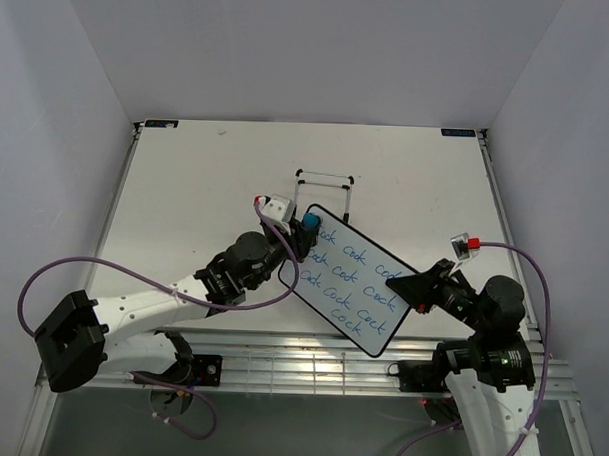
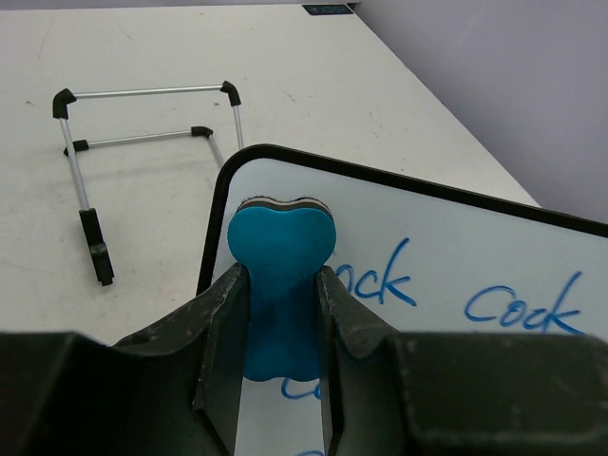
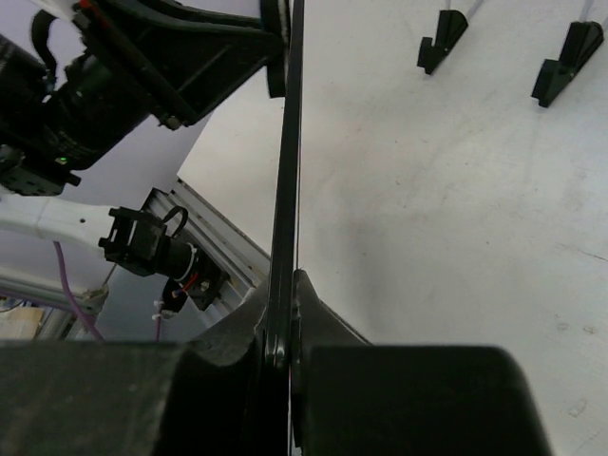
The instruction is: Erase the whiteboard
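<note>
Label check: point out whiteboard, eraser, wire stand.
whiteboard (image 1: pixel 351 283): top view, written face.
eraser (image 2: pixel 282 266): left wrist view, blue body.
wire stand (image 2: pixel 147 91): left wrist view, upper crossbar.

Top cam overhead, looks down on whole table (image 1: pixel 186 194), L/R wrist cams v. close, all share whiteboard (image 1: pixel 351 280)

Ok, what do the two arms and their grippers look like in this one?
Both arms have white links and black joint housings: left arm, right arm. A purple cable loops along each. The left gripper and right gripper have black, wedge-shaped fingers. Each wrist carries a small white camera block with a red fitting.
</note>
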{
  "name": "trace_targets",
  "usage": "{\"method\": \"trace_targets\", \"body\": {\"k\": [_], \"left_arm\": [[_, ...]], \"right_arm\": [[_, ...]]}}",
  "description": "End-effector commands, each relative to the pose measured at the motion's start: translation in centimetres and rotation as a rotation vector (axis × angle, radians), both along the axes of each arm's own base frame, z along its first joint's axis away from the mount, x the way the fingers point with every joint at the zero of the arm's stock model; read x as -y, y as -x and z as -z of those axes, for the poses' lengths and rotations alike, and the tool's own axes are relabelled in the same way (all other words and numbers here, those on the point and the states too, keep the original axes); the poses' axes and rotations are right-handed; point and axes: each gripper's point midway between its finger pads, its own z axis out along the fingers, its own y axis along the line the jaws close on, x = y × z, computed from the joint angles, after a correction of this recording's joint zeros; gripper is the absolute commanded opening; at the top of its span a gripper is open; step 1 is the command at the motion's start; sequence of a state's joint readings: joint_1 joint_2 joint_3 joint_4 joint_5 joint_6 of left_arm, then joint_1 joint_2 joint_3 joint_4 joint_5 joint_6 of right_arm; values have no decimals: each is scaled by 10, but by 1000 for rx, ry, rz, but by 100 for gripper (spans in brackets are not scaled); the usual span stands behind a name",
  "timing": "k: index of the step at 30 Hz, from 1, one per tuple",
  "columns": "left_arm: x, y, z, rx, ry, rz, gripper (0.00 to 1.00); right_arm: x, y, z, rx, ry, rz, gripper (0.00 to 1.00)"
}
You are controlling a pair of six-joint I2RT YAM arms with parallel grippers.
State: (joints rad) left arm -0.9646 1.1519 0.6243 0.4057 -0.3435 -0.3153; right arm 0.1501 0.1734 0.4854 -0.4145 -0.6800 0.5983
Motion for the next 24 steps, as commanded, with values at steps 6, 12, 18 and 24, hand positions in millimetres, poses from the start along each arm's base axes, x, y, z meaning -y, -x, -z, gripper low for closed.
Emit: {"method": "trace_targets", "body": {"k": [6,12,18,24], "left_arm": [[4,-6,-30,63,49,-16,20],[11,-4,-23,49,25,15,18],[39,15,-32,47,44,103,18],[93,58,-45,80,7,201,18]], "right_arm": [[-14,35,-70,238,-51,-184,8],[-17,41,-82,271,-79,-232,8],[-18,35,-84,265,-75,-228,8],[-18,27,-86,258,-70,-212,8]]}}
